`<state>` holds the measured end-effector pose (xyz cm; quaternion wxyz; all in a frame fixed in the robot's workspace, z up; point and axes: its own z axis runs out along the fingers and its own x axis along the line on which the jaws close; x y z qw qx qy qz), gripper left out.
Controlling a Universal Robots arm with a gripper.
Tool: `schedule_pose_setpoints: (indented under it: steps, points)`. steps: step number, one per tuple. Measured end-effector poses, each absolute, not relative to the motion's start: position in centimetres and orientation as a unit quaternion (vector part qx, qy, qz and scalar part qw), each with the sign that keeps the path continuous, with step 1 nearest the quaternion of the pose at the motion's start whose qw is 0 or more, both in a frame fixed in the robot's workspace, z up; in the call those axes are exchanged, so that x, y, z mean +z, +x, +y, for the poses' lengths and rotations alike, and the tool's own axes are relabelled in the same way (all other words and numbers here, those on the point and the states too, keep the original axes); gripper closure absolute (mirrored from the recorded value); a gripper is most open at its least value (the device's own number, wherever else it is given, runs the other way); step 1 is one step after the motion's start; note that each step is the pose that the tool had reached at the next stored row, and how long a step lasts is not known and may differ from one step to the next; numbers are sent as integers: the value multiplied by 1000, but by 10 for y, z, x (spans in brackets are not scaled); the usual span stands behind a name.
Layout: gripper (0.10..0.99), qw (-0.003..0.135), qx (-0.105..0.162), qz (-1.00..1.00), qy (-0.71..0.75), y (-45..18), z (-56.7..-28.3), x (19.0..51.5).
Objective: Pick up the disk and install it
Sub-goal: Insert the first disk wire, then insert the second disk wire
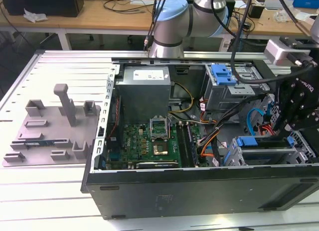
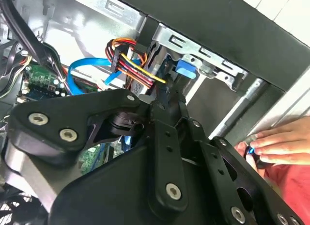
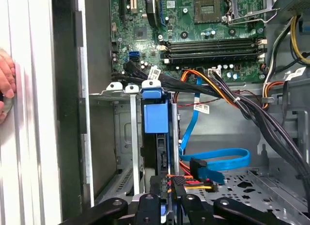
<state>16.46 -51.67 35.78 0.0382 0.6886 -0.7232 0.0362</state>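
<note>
In the first wrist view the black metal gripper (image 3: pixel 167 205) sits low over the drive cage (image 3: pixel 114 137), a box of bare folded sheet steel; its fingers are slightly apart. Directly ahead of it the disk (image 3: pixel 156 137) stands on edge in a slot of that cage, its bright blue plastic frame showing as a smooth rectangular tab with a rounded handle on top, while the silver drive body is mostly hidden between the steel walls. A flat glossy blue ribbon cable (image 3: pixel 218 159) loops just beside the cage, near a bundle of red, yellow and orange wires (image 3: pixel 191 184). Beyond lies the green circuit board (image 3: pixel 193 26), studded with small parts and long black memory slots. A person's hand (image 3: pixel 6 89) holds a small object above the ribbed pale table at the case's outer side. In the second wrist view the gripper's matte black bolted links (image 2: pixel 145 152) fill the foreground, with the blue tab (image 2: pixel 186 69) beyond. In the exterior view the gripper (image 1: pixel 294 111) hangs over the cage at the right end of the open black computer case (image 1: pixel 199 191), and a grey metal box (image 1: pixel 143 91) stands farther back.
</note>
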Motion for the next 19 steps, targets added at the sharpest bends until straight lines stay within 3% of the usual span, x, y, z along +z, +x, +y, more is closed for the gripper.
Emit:
schedule_pose_setpoints:
  steps: [7, 19]
  points:
    - [847, 38, 36, -723, 689, 165, -517, 392]
    - [847, 38, 36, -723, 689, 165, -517, 395]
